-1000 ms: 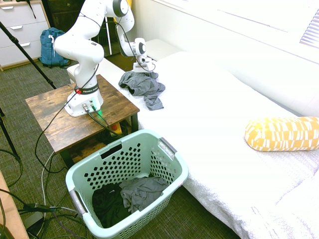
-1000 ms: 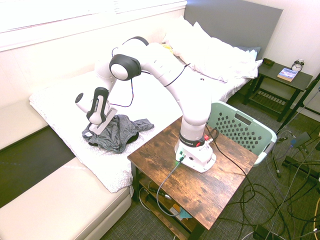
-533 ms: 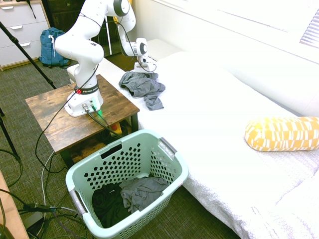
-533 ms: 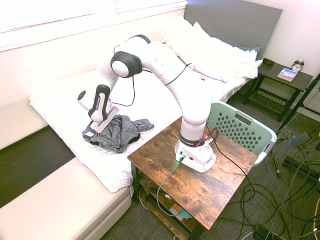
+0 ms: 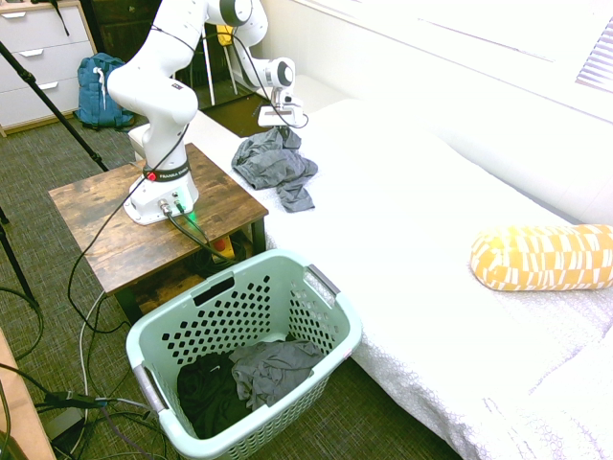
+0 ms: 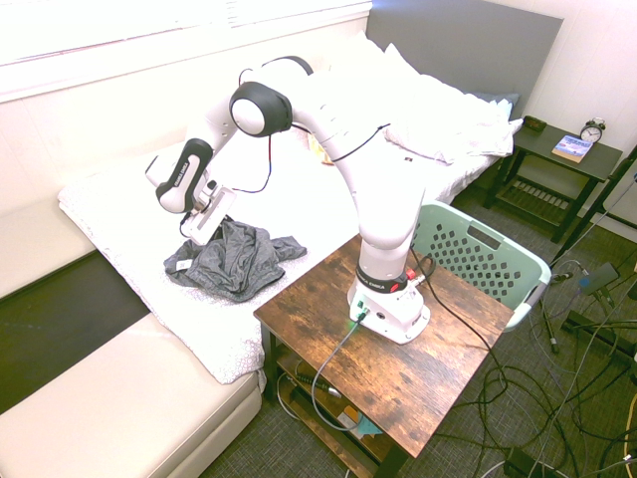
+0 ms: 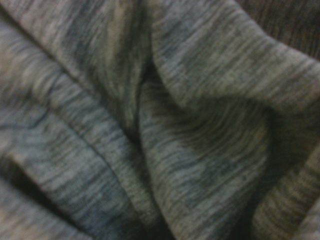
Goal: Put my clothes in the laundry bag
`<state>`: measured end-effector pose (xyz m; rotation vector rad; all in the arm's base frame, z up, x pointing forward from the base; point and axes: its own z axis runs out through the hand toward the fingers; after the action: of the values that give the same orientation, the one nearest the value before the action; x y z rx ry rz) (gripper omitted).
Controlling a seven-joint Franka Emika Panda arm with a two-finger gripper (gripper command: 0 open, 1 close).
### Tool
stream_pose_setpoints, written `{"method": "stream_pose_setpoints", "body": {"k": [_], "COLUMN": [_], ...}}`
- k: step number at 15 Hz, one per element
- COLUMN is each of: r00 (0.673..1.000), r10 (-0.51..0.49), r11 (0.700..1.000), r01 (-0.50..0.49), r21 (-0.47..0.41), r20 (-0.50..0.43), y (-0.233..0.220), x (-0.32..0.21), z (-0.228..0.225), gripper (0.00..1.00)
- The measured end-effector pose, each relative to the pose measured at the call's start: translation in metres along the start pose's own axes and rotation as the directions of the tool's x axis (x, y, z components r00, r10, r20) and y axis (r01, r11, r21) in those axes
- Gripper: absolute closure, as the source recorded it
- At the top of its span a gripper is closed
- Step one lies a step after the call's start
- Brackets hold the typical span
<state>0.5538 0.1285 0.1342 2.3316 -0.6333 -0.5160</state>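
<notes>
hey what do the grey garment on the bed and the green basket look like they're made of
Grey garment: soft heathered knit, probably jersey; it creases limply and shows fine streaks up close. Green basket: apparently moulded plastic, smooth matte mint, with perforated walls.

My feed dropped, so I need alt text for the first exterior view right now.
The white arm's gripper is shut on a bunched part of the grey garment, pulling it up from the white bed while the rest lies there. The mint-green laundry basket sits on the floor in the foreground, with dark and grey clothes inside.
</notes>
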Motion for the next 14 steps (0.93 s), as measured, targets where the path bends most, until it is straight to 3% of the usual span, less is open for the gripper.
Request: {"method": "stream_pose_setpoints", "body": {"k": [2, 5, 9, 14], "r00": [0.997, 0.996, 0.986, 0.912], "r10": [-0.067, -0.052, 0.108, 0.341], "r11": [0.991, 0.973, 0.937, 0.881], "r01": [0.072, 0.067, -0.058, -0.224], "r21": [-0.111, -0.221, -0.345, -0.418], "r20": [0.048, 0.075, 0.127, 0.229], "y": [0.050, 0.146, 0.332, 0.562], "x": [0.011, 0.032, 0.059, 0.038], "z": [-0.024, -0.070, -0.098, -0.070], "gripper": [1.00, 1.00, 1.00, 1.00]}}
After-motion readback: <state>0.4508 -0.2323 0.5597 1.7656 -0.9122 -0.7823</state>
